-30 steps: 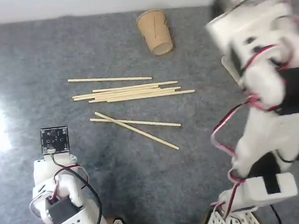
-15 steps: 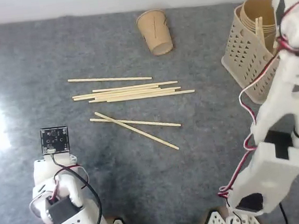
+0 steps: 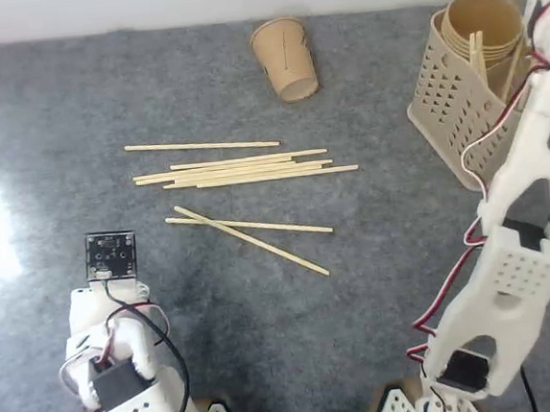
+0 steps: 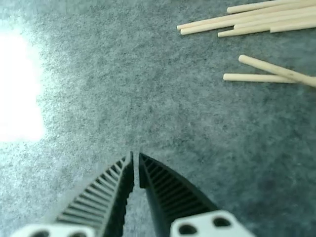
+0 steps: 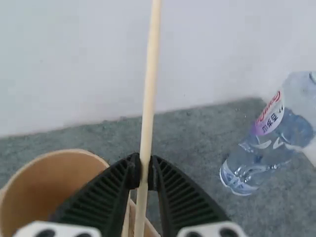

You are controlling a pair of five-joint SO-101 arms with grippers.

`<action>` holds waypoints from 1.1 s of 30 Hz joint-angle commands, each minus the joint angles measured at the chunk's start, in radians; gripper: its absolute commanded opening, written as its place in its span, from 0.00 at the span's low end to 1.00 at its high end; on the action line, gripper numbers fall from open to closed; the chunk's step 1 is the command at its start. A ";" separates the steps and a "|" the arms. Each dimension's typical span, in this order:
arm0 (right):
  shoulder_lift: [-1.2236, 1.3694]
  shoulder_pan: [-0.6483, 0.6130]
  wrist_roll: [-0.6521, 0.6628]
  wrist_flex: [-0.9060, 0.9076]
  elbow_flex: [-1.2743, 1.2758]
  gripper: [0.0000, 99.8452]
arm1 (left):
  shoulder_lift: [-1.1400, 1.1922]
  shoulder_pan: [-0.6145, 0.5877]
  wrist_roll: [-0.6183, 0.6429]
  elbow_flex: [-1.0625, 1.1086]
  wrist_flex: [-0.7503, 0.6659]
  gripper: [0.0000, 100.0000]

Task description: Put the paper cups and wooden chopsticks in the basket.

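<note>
With the right gripper (image 5: 141,173) clamping one chopstick (image 5: 150,74) above the part-filled basket (image 3: 448,94) and the left gripper (image 4: 136,170) closed empty, you have one paper cup (image 3: 284,59) and the loose chopsticks (image 3: 243,172), all well apart from the basket, left to load.

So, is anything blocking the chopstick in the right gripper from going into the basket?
Nothing visible does. The right gripper holds the chopstick over the paper cup nested in the basket, and the cup's mouth lies open below it.

We lose the chopstick (image 5: 149,74) and the bottle (image 5: 269,138) past the wrist view's edges; the right arm (image 3: 524,242) covers part of the basket (image 3: 448,94).
</note>
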 commanded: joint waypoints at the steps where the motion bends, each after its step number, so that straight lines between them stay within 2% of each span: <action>1: 0.012 0.005 -0.003 -0.001 -0.011 0.01 | -0.011 0.020 -0.011 -0.010 -0.020 0.02; 6: 0.027 -0.045 0.080 0.084 -0.011 0.02 | -0.011 0.018 -0.011 -0.008 -0.020 0.02; 12: 0.019 -0.058 0.104 0.163 -0.029 0.23 | -0.011 0.018 -0.011 -0.007 -0.020 0.02; 14: 0.021 -0.056 0.121 0.200 -0.069 0.25 | -0.011 0.018 -0.011 -0.007 -0.020 0.02; 20: 0.021 -0.062 0.161 0.344 -0.270 0.16 | -0.011 0.018 -0.011 -0.007 -0.020 0.02; 24: 0.019 -0.090 0.187 0.470 -0.457 0.15 | -0.011 0.017 -0.011 -0.007 -0.020 0.02; 29: -0.039 -0.206 0.379 0.582 -0.431 0.15 | -0.011 0.017 -0.011 -0.007 -0.020 0.02; 33: -0.058 -0.249 0.374 0.581 -0.414 0.15 | -0.011 0.017 -0.011 -0.007 -0.020 0.02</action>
